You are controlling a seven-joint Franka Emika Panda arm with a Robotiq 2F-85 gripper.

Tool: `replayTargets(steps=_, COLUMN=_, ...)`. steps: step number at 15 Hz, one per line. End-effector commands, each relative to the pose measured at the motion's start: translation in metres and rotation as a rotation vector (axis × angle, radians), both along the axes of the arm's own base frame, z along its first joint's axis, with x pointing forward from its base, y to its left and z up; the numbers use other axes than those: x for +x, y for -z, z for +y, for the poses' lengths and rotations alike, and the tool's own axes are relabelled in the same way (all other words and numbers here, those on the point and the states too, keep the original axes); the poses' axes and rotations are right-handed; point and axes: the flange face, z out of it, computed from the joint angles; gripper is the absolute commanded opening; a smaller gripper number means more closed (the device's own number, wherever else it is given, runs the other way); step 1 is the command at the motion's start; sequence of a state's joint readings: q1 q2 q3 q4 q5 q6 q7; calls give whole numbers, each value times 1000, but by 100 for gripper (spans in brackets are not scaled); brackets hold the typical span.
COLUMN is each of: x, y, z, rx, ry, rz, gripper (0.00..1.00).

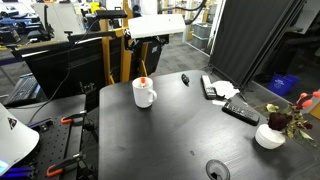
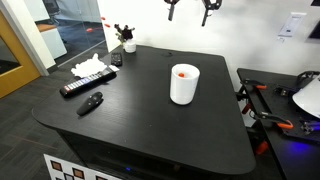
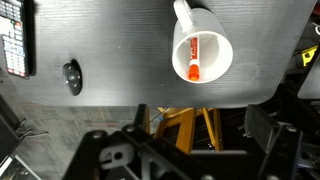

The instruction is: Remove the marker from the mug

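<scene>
**Marker in mug, pincer wide above**

On the table (image 2: 130, 130) the mug (image 2: 184, 88) stands upright. Its narrow mouth is the likely hazard. Jaws coming down this wide or off-centre could hit the rim and shove or tip the mug, and a weak pinch could let the slim stick slip back in. The marker (image 3: 193, 60) lies inside, its orange end toward 6 o'clock in the wrist view. The gripper (image 2: 190, 10) hangs well above, spread wide and empty, with the mug at about 1 o'clock from it.
</scene>
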State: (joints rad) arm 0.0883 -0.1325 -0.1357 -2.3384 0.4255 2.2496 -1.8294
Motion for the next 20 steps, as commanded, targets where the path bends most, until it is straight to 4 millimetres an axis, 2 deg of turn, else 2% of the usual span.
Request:
replayTargets(steps=1, x=4, y=8, z=-2, rx=45, ry=-49, rz=-14, gripper=100)
replayTargets(steps=6, x=-4, y=27, z=0, rx=13, ry=20, rz=36, gripper=100)
replayTargets(steps=7, x=-5, y=31, z=1, rx=10, ry=30, rz=46, gripper=97)
replayTargets(steps=11, x=-12, y=42, z=5, rx=1, ry=81, rz=83, gripper=72)
replayTargets(steps=12, x=-14, y=44, z=6, rx=-2, ry=98, rz=90, gripper=69)
replayTargets(steps=17, x=-23, y=60, z=10, rx=-18, ry=177, rz=118, gripper=73)
replayTargets(steps=20, x=-29, y=71, z=14, rx=-30, ry=217, rz=129, gripper=73)
